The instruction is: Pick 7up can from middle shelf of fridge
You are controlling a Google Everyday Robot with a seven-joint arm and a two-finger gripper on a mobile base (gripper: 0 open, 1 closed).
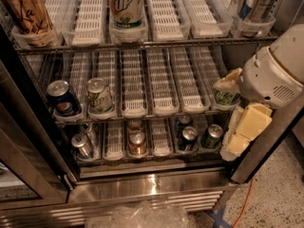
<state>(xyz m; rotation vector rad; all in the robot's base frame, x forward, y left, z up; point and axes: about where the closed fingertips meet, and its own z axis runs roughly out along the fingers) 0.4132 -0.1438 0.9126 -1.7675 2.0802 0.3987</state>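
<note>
The 7up can (pixel 99 96), pale whitish-green with a silver top, stands upright at the front of the second lane on the middle shelf (pixel 161 87) of the fridge (pixel 147 184). It is left of centre, next to a blue Pepsi can (pixel 62 99). My gripper (pixel 236 109) hangs at the shelf's right end, far to the right of the 7up can. Its pale yellow fingers (pixel 251 122) are spread open. One sits above and one below a darker green can (pixel 227 98), which they partly hide. Nothing is held.
A tall white "UP" can (pixel 126 6) and a brown can (pixel 28 11) stand on the top shelf. Several cans line the bottom shelf (pixel 137 144). The dark door frame (pixel 28 141) runs down the left. Crumpled plastic (pixel 142 215) and an orange cable (pixel 242 201) lie on the floor.
</note>
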